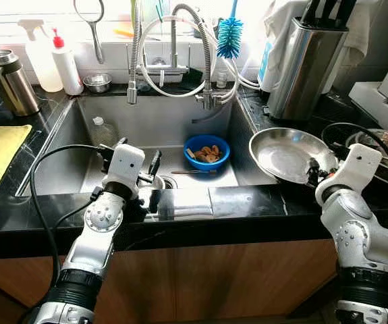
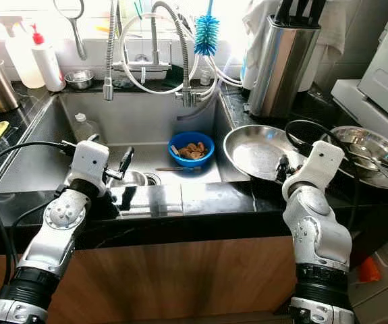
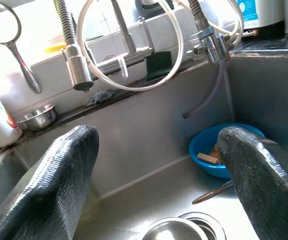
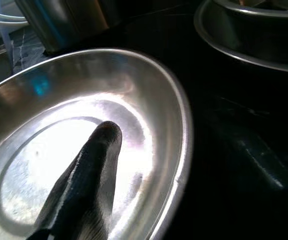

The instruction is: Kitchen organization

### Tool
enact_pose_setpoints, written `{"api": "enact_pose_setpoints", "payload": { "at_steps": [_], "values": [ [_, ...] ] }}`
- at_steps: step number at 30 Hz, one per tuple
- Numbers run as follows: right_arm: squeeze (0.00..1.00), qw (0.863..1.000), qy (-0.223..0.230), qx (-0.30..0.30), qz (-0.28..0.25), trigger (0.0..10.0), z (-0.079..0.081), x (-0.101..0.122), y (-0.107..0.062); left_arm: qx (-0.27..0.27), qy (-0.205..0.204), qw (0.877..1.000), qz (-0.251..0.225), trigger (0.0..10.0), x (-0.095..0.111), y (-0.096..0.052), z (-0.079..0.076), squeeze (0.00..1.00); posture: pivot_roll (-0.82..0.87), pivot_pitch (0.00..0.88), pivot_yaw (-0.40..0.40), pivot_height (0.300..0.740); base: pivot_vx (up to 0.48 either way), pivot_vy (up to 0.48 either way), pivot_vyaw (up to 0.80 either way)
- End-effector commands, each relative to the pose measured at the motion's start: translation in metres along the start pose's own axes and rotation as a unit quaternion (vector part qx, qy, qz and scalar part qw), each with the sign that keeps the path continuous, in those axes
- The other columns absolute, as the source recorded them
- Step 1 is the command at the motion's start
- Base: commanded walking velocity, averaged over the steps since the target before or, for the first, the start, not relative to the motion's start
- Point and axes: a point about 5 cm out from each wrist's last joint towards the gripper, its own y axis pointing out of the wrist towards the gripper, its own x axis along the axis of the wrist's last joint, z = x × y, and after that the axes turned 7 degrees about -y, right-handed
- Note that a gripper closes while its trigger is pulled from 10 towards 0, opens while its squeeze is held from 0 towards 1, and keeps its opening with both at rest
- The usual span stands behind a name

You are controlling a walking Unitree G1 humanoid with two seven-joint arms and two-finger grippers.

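Black marble counter wraps a steel sink, window behind; sink is your landmark. Biggest loose item: steel plate on the counter just right of the sink, empty. Farther right, a steel bowl w/ utensils in it.

R gripper sits at the plate's near-right rim, one finger lying over the plate's inside. Can't tell if it's pinching the rim or just resting, the other finger is hidden. Plate lies flat, so you'd prob. need the rim betw. the fingers; R arm is clearly the nearer one.

Inside the sink: blue bowl holding food scraps, toward the back right, a spoon just in front of it. L gripper hangs over the sink's front edge near the drain, fingers spread wide, holding nothing; blue bowl is ahead and to its right.
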Motion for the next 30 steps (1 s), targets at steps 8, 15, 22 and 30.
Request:
{"api": "enact_pose_setpoints", "payload": {
  "at_steps": [8, 15, 22, 30],
  "values": [
    [0.0, 1.0, 0.014, -0.001, 0.008, 0.0, 0.0017, -0.0005, 0.0013, -0.02, 0.021, 1.0, -0.012, 10.0, 0.0056, 0.0026, -0.0029, 0.0, -0.01, 0.028, -0.025, 0.74, 0.0, 0.0, 0.0],
    [0.0, 1.0, 0.018, -0.002, 0.007, 0.0, 0.002, -0.0003, 0.0014, -0.026, 0.028, 0.999, -0.012, 10.0, 0.0059, 0.0029, -0.0041, 0.0, -0.01, 0.027, -0.024, 0.74, 0.0, 0.0, 0.0],
    [0.0, 1.0, 0.021, -0.002, 0.003, 0.0, 0.0026, 0.0005, 0.0007, -0.029, 0.034, 0.999, -0.011, 10.0, 0.0057, 0.0027, -0.0055, 0.0, -0.01, 0.028, -0.024, 0.74, 0.0, 0.0, 0.0],
    [0.0, 0.999, 0.037, 0.005, -0.022, 0.0, 0.0062, 0.007, 0.0002, -0.028, 0.037, 0.999, -0.011, 10.0, 0.0055, 0.0027, -0.0052, 0.0, -0.01, 0.027, -0.024, 0.74, 0.0, 0.0, 0.0]
  ]
}}
